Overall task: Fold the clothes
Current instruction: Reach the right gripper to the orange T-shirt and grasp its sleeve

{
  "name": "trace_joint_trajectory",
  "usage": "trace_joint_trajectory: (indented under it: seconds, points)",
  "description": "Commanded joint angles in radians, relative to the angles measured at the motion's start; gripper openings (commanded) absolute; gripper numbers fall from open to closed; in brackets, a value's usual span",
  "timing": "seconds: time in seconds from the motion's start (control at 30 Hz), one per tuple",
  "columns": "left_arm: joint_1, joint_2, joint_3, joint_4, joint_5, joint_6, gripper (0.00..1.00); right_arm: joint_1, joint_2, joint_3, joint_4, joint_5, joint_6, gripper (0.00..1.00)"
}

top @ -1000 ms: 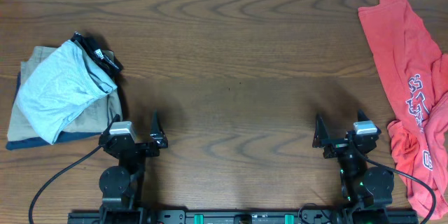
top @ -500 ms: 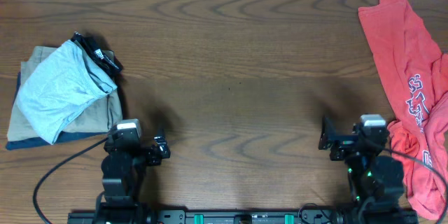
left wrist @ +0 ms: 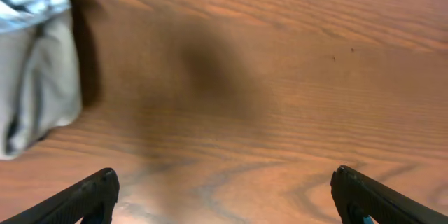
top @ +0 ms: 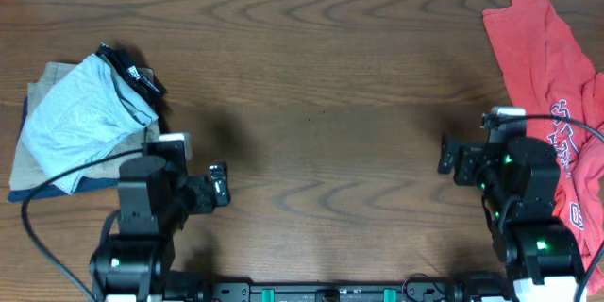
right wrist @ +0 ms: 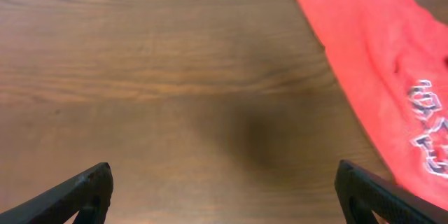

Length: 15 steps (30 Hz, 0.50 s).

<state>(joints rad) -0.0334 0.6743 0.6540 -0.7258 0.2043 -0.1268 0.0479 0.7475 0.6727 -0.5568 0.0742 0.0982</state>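
Note:
The coral-red T-shirt lies crumpled along the table's right edge, its lettering showing; it also shows in the right wrist view at the upper right. My right gripper is open and empty over bare wood, just left of the shirt; its fingertips spread wide in the right wrist view. My left gripper is open and empty, right of the folded stack; its fingertips are wide apart above bare wood.
A stack of folded garments sits at the left: light blue on top, grey and navy beneath, with a dark item behind. The grey garment's edge shows in the left wrist view. Brown wooden table.
The right arm has reached slightly forward, away from the front edge. The left gripper now sits nearer the folded stack, the right gripper nearer the red shirt. Nothing was grasped.

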Motion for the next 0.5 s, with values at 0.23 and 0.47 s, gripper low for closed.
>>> trace_joint_trajectory:
  seconds: [0.23, 0.47]
  points:
    - [0.004, 0.079, 0.02, -0.01, 0.043, -0.009, 0.98, -0.289, 0.351, 0.019, -0.056, 0.341, 0.25, 0.96]
    - [0.004, 0.084, 0.02, -0.01, 0.043, -0.009, 0.98, -0.445, 0.629, 0.019, 0.05, 0.295, 0.269, 0.86]
